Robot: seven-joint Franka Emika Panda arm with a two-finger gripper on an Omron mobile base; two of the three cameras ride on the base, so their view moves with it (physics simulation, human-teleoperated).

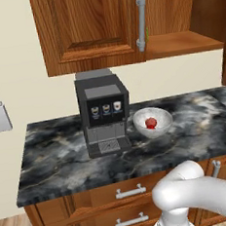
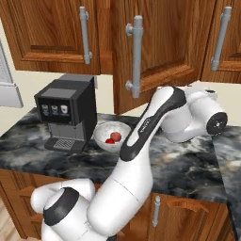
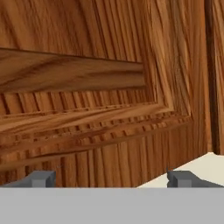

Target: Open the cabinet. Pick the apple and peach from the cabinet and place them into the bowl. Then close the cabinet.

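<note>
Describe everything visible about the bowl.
The bowl is round, deep and white with faint grey speckling, looking like glazed ceramic. It stands upright on the dark marbled counter, just right of the black coffee machine, apparently apart from it. Reddish fruit lies inside; how many pieces is unclear.

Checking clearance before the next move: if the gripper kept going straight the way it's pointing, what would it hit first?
Most likely the cabinet door: its wood panel lies dead ahead of the open gripper, apparently close, though depth is unclear.
</note>
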